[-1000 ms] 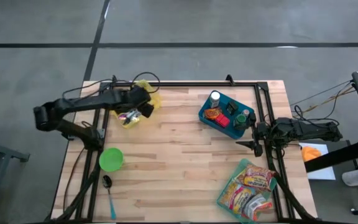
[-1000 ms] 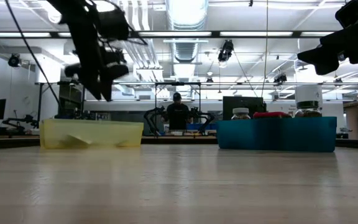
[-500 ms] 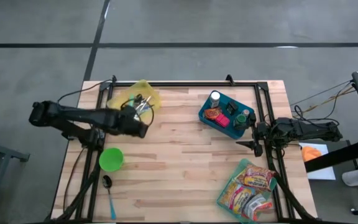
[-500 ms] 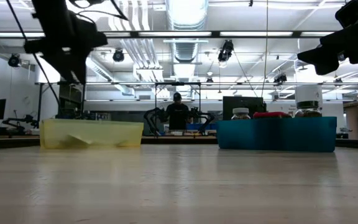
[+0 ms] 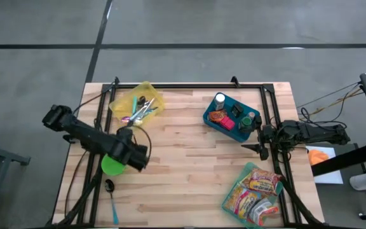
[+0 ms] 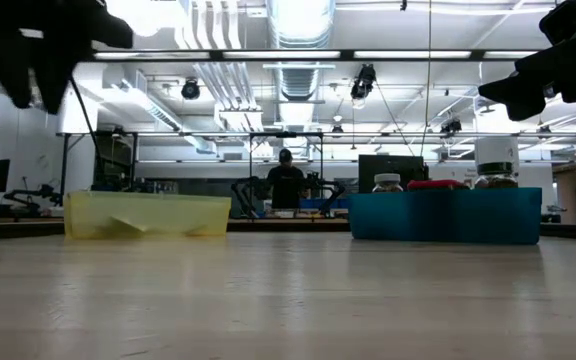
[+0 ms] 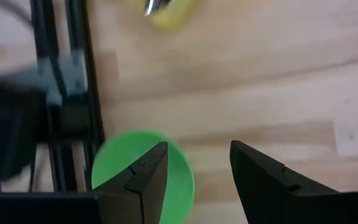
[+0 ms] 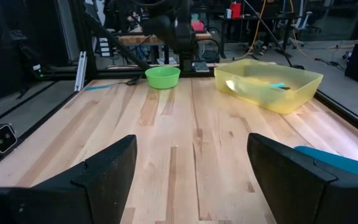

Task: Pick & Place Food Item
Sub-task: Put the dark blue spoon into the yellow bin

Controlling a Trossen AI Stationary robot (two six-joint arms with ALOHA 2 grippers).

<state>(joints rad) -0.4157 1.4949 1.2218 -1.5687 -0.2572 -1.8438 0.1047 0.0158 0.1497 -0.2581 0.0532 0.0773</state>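
Note:
Food jars and bottles stand in a blue bin (image 5: 230, 118) at the far right of the table. A green bin of bright snack bags (image 5: 255, 189) lies at the near right corner. My left gripper (image 5: 136, 156) hangs open above the table, pointing steeply down beside a green bowl (image 5: 110, 166). In the left wrist view, one finger (image 7: 145, 177) stands over the bowl's rim (image 7: 120, 162), with bare wood in the gap. My right gripper (image 5: 260, 141) waits open and level at the right edge, next to the blue bin.
A yellow bin (image 5: 138, 104) with utensils sits at the far left. A spoon (image 5: 111, 191) lies near the front left corner. Black frame rails (image 5: 189, 86) run along the far side and both flanks of the table. Bare wood (image 5: 183, 165) spans the middle.
My left gripper has swung from above the yellow bin toward the table's near edge, rolling about as it went, and now hangs beside the green bowl. Its fingers stayed open and carried nothing. The utensils in the yellow bin now show.

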